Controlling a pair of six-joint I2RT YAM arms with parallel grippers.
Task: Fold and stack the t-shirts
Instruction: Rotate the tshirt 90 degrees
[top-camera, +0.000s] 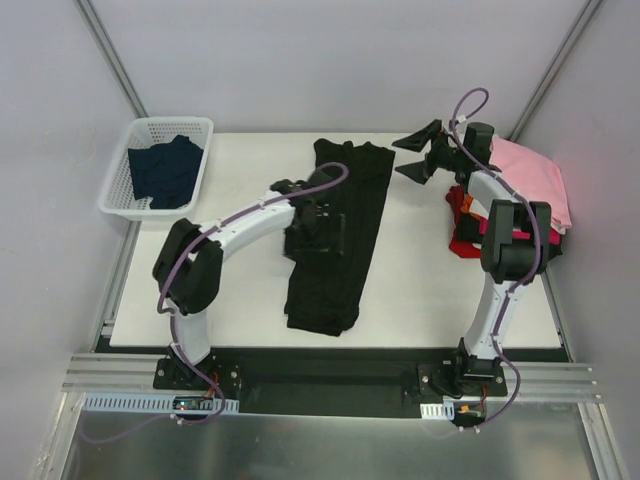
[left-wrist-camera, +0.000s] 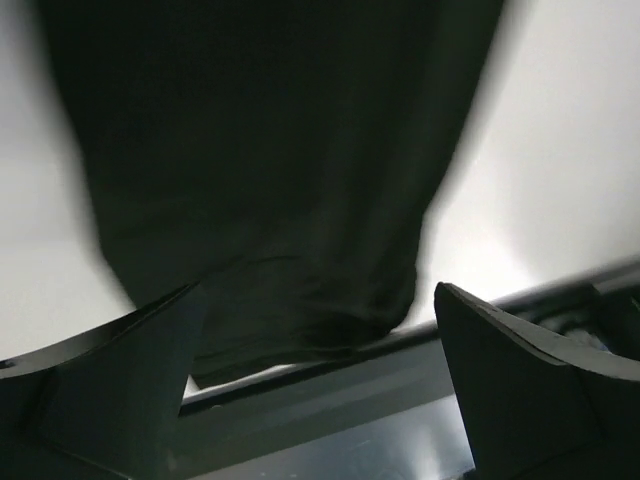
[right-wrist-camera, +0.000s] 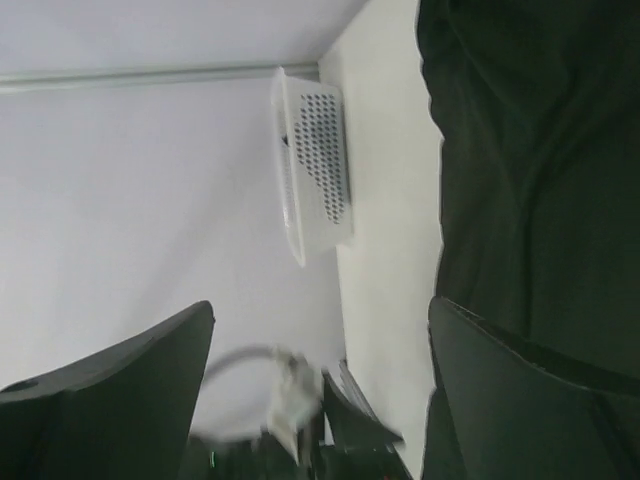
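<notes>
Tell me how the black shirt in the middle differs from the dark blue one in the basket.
The black shirt lies in a long flat strip; the navy shirt is a compact bundle. The black shirt is out on the table, while the navy shirt sits inside the white basket at the far left corner. The left hand is open above the black shirt; no hand is near the navy shirt. Both are dark cloth.
</notes>
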